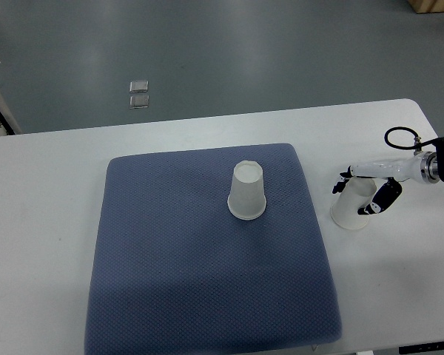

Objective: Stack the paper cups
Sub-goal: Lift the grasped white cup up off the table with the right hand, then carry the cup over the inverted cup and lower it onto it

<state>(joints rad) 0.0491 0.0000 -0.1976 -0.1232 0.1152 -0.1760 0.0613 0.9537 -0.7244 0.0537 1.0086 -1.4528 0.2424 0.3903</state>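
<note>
Right hand (364, 194) has its fingers (377, 203) wrapped around a cup (350, 211) on the worktop (44, 222), right of the mat (192, 281). A second cup (247, 192) stands inverted on the mat.

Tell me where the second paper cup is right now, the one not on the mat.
In the top view the second paper cup stands upside down on the white table, just right of the blue mat, with the right hand closed around it.

Table: we see a white table (52, 222) spanning the frame.
Mat: a blue-grey quilted mat (207, 281) lies flat on it.
Off-mat cup: one inverted paper cup (350, 211) stands on the bare tabletop right of the mat.
</note>
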